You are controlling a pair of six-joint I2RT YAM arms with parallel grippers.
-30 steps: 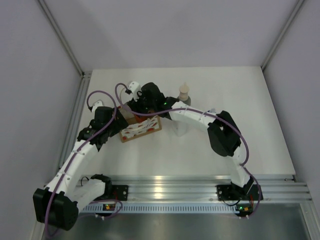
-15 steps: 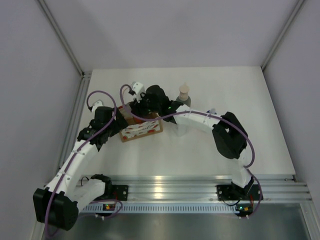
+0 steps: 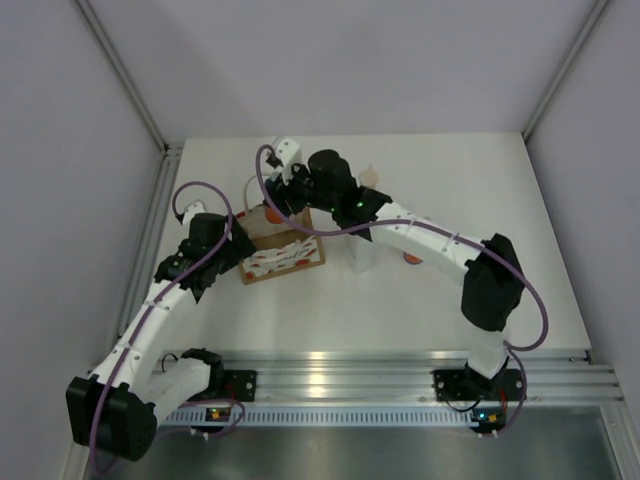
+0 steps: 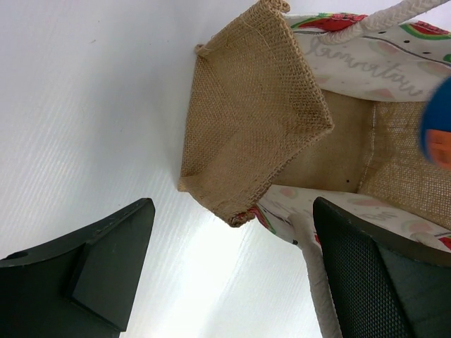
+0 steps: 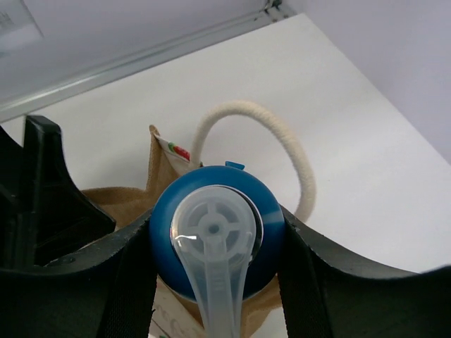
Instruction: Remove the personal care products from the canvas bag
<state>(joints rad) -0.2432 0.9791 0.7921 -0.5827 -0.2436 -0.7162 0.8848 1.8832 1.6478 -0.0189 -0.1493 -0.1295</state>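
1. While the right gripper pinches an orange bottle by its blue top, the bottle hangs just above the open canvas bag.
2. The left gripper is spread wide at the bag's end wall and grips nothing.
3. 1 more orange bottle and the white bottle are on the table, right of the bag.

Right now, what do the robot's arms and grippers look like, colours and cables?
The left arm and right arm have white links with bulky black joints. A purple cable loops along each. The left gripper and right gripper have matte black, wedge-shaped fingers; the other left one shows a fine mesh texture.
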